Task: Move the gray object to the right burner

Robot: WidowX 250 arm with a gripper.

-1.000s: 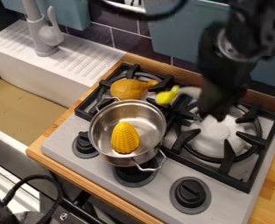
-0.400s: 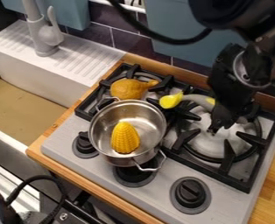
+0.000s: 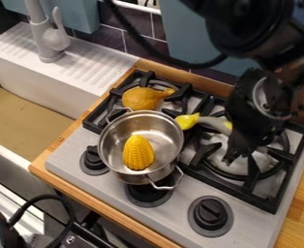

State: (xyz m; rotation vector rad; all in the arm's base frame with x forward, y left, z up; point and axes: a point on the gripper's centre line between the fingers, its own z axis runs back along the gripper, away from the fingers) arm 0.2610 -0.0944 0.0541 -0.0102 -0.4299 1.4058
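Note:
The black gripper [image 3: 231, 156] hangs over the right burner [image 3: 258, 167], its tips low above the grate. It is shut on the gray object [image 3: 213, 123], a curved piece with a yellow end that extends left from behind the gripper toward the pot. Part of the object is hidden by the gripper. Whether it touches the grate, I cannot tell.
A metal pot [image 3: 109, 145] with yellow corn [image 3: 138, 152] inside stands at the stove's front left. Behind it, a brownish-orange toy [image 3: 142, 98] lies on the left burner. Knobs [image 3: 210, 216] line the front; a white sink [image 3: 38, 87] adjoins on the left.
The gripper has come down and turned, first a little right, then slightly back left. The gray object has moved with it, ending lower in the view. Pot and corn have not moved.

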